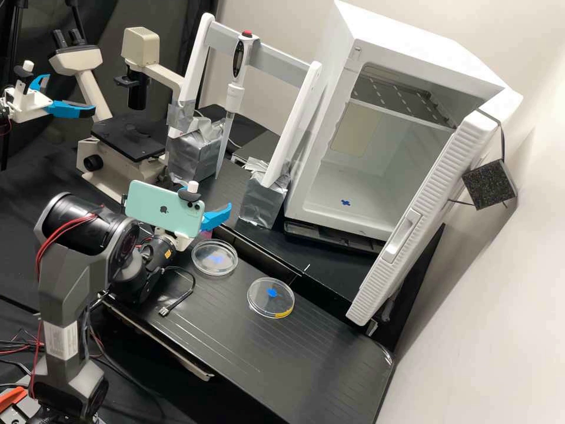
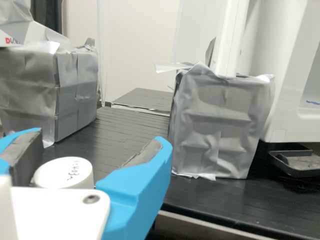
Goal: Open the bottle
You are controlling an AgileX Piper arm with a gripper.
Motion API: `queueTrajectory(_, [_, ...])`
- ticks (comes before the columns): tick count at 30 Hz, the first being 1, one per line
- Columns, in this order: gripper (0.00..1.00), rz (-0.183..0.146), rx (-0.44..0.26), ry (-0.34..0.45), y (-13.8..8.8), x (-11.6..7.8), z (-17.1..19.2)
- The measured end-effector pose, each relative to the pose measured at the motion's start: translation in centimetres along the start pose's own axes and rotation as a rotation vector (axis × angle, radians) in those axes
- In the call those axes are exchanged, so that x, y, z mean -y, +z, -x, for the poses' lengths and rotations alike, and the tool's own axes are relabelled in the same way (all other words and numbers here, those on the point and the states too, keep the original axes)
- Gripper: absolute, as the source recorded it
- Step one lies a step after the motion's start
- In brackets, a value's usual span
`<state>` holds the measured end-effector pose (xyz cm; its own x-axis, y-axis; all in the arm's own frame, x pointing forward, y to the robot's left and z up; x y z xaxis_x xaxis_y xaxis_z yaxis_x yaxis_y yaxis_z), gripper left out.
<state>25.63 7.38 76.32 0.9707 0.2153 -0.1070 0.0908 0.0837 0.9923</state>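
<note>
**At the black bench, a spread gripper (image 1: 216, 218) stands around a white cap (image 2: 65, 174)**

In the high view, the gripper is just behind the mint-green phone (image 1: 162, 209) mounted on the dark grey arm (image 1: 70, 288). Under it, a small pinkish patch appears to be the bottle (image 1: 205, 235), mostly hidden by the phone and the wrist, upright as far as can be judged. Just beside that patch lies a round petri dish (image 1: 215, 274) with a blue mark; a second petri dish (image 1: 254, 307), with a blue mark and yellow along its rim, lies nearby on the dark ribbed board (image 1: 318, 359). Behind them, a pipette (image 1: 232, 100) with a red button hangs on a white frame (image 1: 299, 121), whose legs stand in silver-taped blocks (image 1: 263, 197). To one side is a cream microscope (image 1: 141, 44); to the other, a white cabinet (image 1: 329, 176) has its door (image 1: 412, 218) open, with a wire shelf (image 1: 406, 106) inside.

In the wrist view, the two blue fingers (image 2: 142, 182) with grey pads are well apart at their tips. Between them, close to the gripper's white plate (image 2: 55, 212), is the white cap, handwriting on its top. The silver-taped blocks stand beyond, a stretch of ribbed board between them, the white cabinet next to one.
</note>
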Motion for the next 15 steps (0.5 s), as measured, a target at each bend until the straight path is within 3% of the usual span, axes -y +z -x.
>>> queueTrajectory(15, [0.0,0.004,-0.013,-0.011,-0.02,0.43,0.24])
